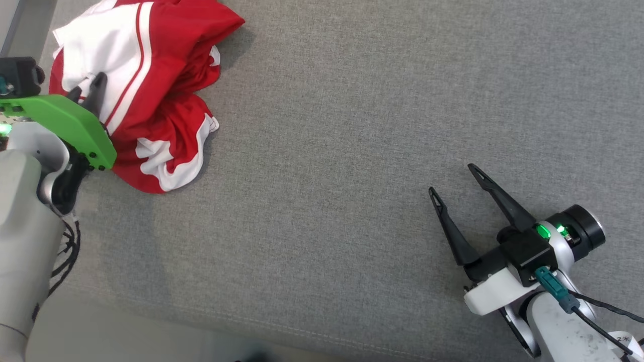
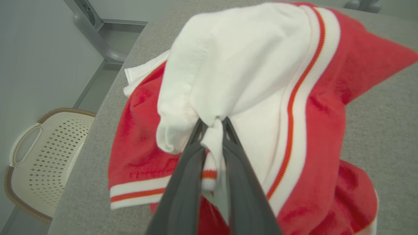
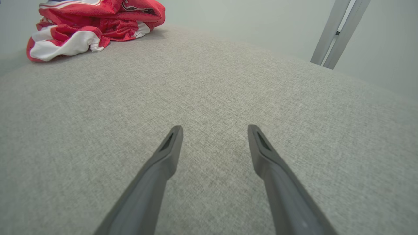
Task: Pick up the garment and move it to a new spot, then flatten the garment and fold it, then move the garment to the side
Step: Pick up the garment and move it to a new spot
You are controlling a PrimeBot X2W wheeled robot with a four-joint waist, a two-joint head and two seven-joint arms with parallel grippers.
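A grey woven-fabric surface [image 1: 352,151] spans the head view. Pale wall [image 3: 248,23] lies beyond its far edge. A grey metal frame [image 3: 339,32] stands at the upper right of the right wrist view. A cream perforated basket [image 2: 49,156] with a woven rim sits on the floor at the lower left of the left wrist view, beside the surface edge.

The left pincer [image 2: 213,125], at the upper left of the head view, has its two dark fingers drawn together. They are clamped on a bunched white fold of the garment [image 1: 151,65]. The red-and-white striped garment lies crumpled in a heap at the upper left corner of the head view, close to the surface edge.

The right pincer [image 1: 451,178], at the lower right of the head view, has its fingers spread wide apart. It holds nothing and hovers just over bare fabric, well apart from the garment.

Count: one garment, one basket, two pincers.
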